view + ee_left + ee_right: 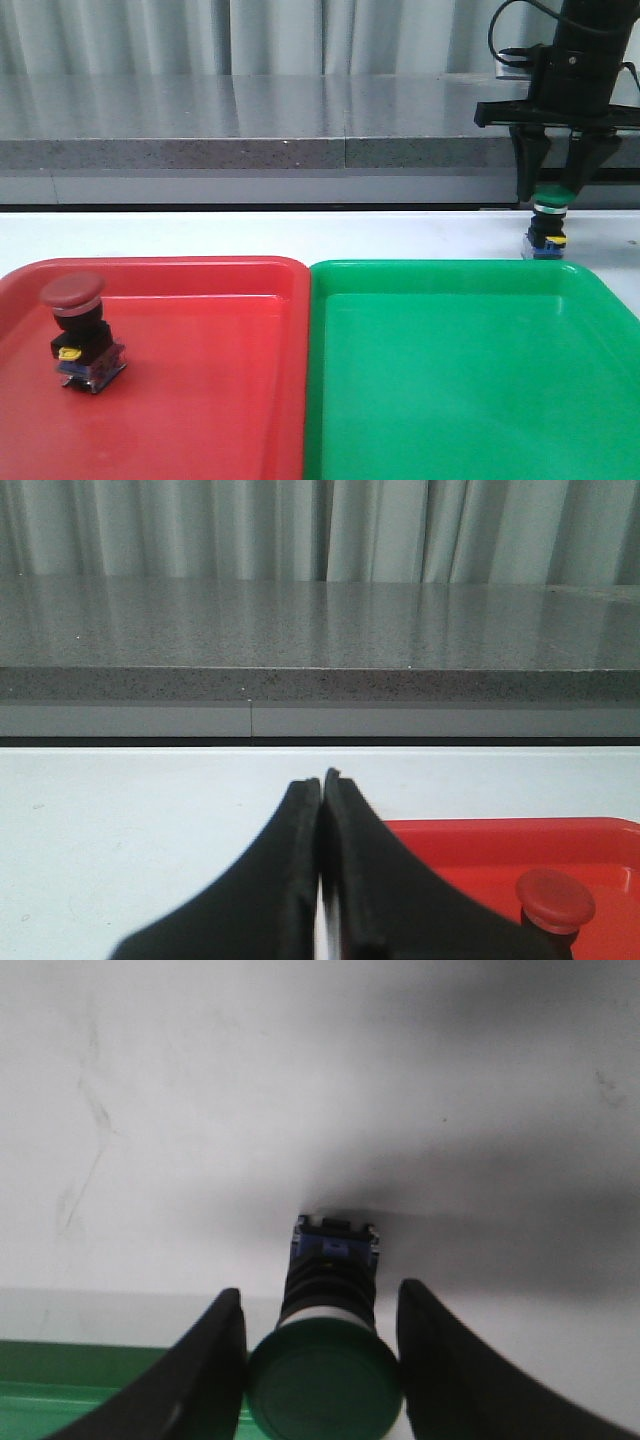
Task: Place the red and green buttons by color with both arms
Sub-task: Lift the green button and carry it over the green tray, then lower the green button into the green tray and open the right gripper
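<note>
Currently, the red button point(80, 330) is standing upright inside the red tray point(220, 400), near that tray's left side, with its dark red cap on top, a black body, a yellow tab and a bluish base resting on the tray floor. The left pincer point(322, 780) is showing only in the left wrist view, where its two black fingers point(290, 850) are pressing flat against each other and are clenched on nothing. In that same view the red cap is appearing just beside the finger on that side, apart from it, and the corner of the red tray is lying on the white table point(250, 235).

Moving rightward, the green tray point(470, 400) is sitting edge to edge with the red tray, and nothing is lying in its visible floor.

Farther right, the green button point(547, 222) is standing upright on the table, just behind the far rim of the green tray and outside it. The right pincer point(553, 190) is reaching straight down over the green button, with one finger point(215, 1370) on each side of the dark green cap. In the right wrist view both fingers are lying right against the cap's rim, so the right pincer is grasping the green button, whose bluish base is appearing to rest on the table.
</note>
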You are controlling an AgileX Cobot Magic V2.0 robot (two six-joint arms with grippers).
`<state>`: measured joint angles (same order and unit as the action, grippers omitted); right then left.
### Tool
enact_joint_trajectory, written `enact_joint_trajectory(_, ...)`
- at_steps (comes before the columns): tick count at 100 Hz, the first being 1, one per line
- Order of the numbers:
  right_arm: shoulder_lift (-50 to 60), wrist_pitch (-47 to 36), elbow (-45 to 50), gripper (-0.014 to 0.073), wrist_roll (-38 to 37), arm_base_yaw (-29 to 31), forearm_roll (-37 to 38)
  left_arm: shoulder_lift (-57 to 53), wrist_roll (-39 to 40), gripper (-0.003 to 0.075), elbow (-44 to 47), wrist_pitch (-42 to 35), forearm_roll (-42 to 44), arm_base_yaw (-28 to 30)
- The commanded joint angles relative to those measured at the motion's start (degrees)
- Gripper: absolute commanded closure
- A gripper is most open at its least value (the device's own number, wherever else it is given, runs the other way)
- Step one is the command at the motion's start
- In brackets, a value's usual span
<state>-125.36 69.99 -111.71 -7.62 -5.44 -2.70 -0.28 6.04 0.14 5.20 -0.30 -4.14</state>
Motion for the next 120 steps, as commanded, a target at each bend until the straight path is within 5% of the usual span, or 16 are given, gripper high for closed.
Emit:
enact_joint_trajectory(1, 4.61, 2.24, -2.79, 0.0292, 0.34, -0.01, -0.92, -1.7, -0.12, 0.0741, 0.59, -4.75, -0.54, 0.19)
enact_joint_trajectory(53, 18.98, 6.26, -1.46, 0.0292, -0.8, -6.12, -2.15, -1.7, -0.12, 0.0741, 0.59, -4.75, -0.54, 0.19)
enact_joint_trajectory(120, 32.25, -19.33, 40.2, 0.0292, -11.22, -21.44, -2.45, -1.7, -0.12, 0.0741, 0.59, -4.75, -0.54, 0.19)
